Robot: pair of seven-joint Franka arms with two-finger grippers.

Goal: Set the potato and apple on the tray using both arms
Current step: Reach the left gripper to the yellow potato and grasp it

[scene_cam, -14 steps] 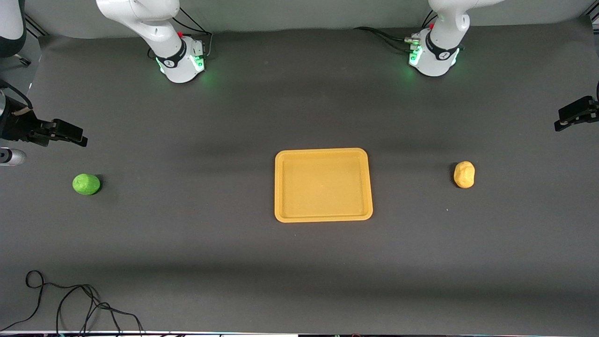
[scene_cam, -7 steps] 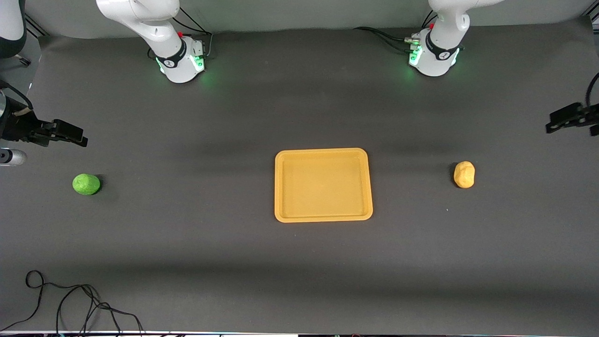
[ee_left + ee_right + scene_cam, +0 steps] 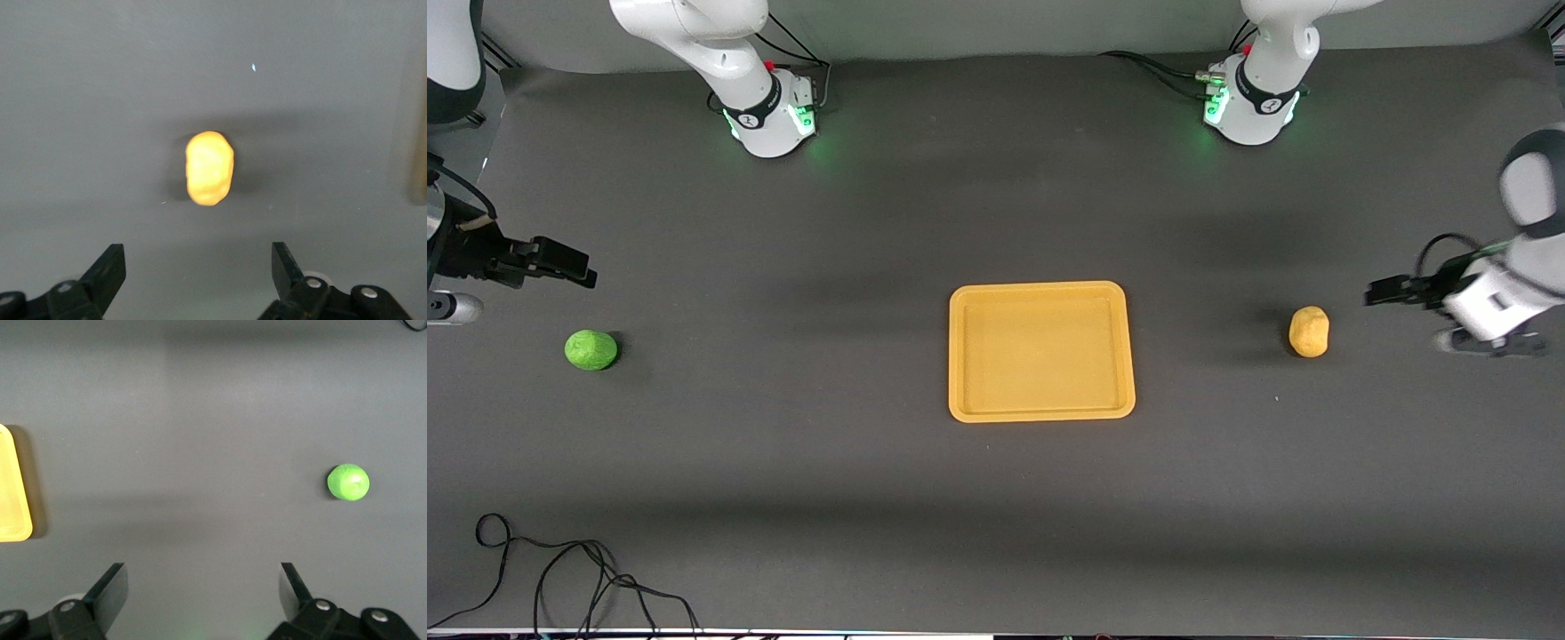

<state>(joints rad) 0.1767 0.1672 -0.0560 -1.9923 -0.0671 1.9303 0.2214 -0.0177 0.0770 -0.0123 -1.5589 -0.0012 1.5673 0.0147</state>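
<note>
The yellow-orange potato (image 3: 1309,332) lies on the table toward the left arm's end; it also shows in the left wrist view (image 3: 209,168). The green apple (image 3: 591,349) lies toward the right arm's end and shows in the right wrist view (image 3: 347,482). The yellow-orange tray (image 3: 1040,412) sits empty at the table's middle. My left gripper (image 3: 1376,294) is open and empty, up in the air beside the potato; its jaws stand wide (image 3: 198,267). My right gripper (image 3: 580,268) is open and empty, above the table near the apple (image 3: 203,587).
A black cable (image 3: 560,569) lies coiled on the table near the front edge at the right arm's end. The tray's corner (image 3: 13,493) shows at the edge of the right wrist view.
My left arm has swung in from the table's edge and come down toward the potato. My right gripper has shifted slightly toward the apple. Potato, apple and tray have not moved.
</note>
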